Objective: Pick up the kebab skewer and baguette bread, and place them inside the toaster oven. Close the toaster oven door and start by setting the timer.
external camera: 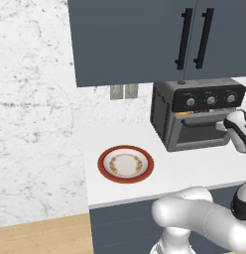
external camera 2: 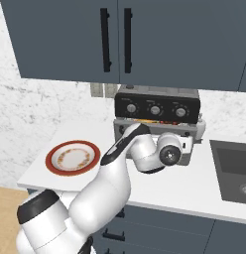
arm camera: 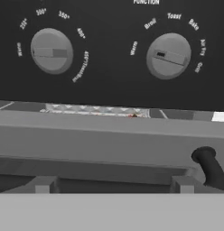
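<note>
The grey toaster oven (external camera: 194, 116) stands at the back of the counter, its black panel carrying three knobs. The toaster oven door (external camera: 199, 133) is up, with a thin slit left under the panel. Through that slit an orange-gold sliver of the baguette bread (external camera: 182, 114) shows. In the hand view the slit shows wire rack and a tiny red speck (arm camera: 132, 116), too small to name; the kebab skewer is otherwise hidden. My gripper (external camera: 224, 126) hovers open just in front of the door's top edge, holding nothing. Two knobs (arm camera: 51, 51) fill the hand view close up, above the door's bar handle (arm camera: 95, 169).
A red-rimmed plate (external camera: 126, 164) lies on the white counter left of the oven with nothing on it. A dark sink (external camera 2: 234, 171) is sunk into the counter at the right. Blue-grey wall cabinets (external camera: 159, 34) hang low above the oven.
</note>
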Tool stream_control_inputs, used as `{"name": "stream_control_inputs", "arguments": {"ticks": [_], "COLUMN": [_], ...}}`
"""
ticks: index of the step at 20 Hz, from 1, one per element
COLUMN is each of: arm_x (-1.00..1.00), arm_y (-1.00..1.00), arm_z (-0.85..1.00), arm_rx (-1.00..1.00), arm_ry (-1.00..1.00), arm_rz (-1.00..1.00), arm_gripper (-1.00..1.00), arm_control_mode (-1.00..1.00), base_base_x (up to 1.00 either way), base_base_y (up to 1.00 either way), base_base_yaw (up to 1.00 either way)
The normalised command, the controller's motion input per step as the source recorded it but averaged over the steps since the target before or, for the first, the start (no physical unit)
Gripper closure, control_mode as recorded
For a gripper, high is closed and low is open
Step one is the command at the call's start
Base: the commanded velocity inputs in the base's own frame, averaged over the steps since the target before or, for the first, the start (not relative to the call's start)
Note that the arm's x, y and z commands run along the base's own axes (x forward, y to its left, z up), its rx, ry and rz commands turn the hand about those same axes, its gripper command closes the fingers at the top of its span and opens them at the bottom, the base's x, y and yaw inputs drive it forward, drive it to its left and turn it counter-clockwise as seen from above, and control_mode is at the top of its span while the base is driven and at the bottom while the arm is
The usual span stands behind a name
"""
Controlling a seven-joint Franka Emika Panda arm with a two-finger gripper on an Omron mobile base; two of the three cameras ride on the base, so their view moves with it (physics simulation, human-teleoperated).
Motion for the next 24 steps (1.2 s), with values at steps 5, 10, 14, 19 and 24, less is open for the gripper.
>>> {"name": "stream_control_inputs", "arguments": {"ticks": [5,10,14,19,24], "arm_x": [0.22,0.23,0.23,0.21,0.09], "arm_y": [0.18,0.15,0.14,0.13,0.05], "arm_z": [0.0,0.0,0.0,0.0,0.04], "arm_rx": [0.0,0.0,0.0,0.0,0.0], "arm_ry": [0.0,0.0,0.0,0.0,0.0], "arm_rz": [0.0,0.0,0.0,0.0,0.0], "arm_gripper": [-1.0,-1.0,-1.0,-1.0,-1.0], "arm_control_mode": [-1.0,-1.0,-1.0,-1.0,-1.0], "base_base_x": [0.0,0.0,0.0,0.0,0.0], "base_base_y": [0.0,0.0,0.0,0.0,0.0], "base_base_yaw": [0.0,0.0,0.0,0.0,0.0]}}
